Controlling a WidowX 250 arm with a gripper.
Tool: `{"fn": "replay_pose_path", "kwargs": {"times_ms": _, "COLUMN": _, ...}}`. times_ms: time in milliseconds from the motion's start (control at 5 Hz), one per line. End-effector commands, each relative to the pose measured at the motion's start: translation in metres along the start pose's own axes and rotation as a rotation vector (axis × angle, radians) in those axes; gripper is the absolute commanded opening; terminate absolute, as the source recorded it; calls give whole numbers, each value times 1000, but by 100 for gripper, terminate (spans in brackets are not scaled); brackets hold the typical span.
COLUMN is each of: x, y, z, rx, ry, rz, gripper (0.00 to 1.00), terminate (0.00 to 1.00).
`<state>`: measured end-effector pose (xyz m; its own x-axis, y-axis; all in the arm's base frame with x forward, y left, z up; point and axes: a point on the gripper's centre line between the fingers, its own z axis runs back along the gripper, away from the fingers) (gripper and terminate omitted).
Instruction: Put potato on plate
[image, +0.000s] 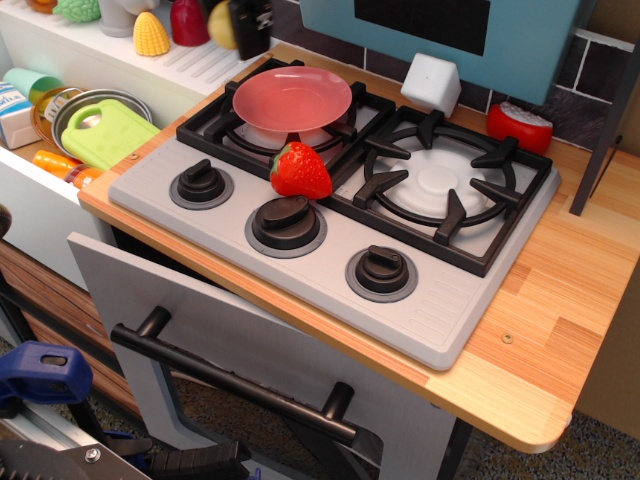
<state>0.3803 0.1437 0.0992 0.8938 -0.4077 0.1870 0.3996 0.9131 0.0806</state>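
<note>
The pink plate sits on the back left burner of the toy stove. My black gripper is at the top edge of the view, raised behind and left of the plate, mostly cut off by the frame. It is shut on the pale-yellow potato, which shows at the fingers' left side. The potato hangs above the white drying rack, clear of the plate.
A red strawberry lies at the stove's middle front of the plate. A yellow corn cob stands at the back left. A lime-green cutting board lies in a metal bowl in the sink. A white block is behind the burners.
</note>
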Motion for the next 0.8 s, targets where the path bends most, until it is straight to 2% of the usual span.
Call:
{"fn": "replay_pose_path", "kwargs": {"times_ms": 0, "x": 29, "y": -1, "z": 1, "rx": -16, "ry": -52, "rz": -73, "gripper": 0, "terminate": 0}}
{"fn": "replay_pose_path", "kwargs": {"times_ms": 400, "x": 31, "y": -22, "z": -6, "rx": -31, "ry": -92, "rz": -37, "gripper": 0, "terminate": 0}}
{"fn": "replay_pose_path", "kwargs": {"times_ms": 600, "x": 39, "y": -37, "z": -3, "rx": -17, "ry": -76, "rz": -42, "gripper": 100, "terminate": 0}}
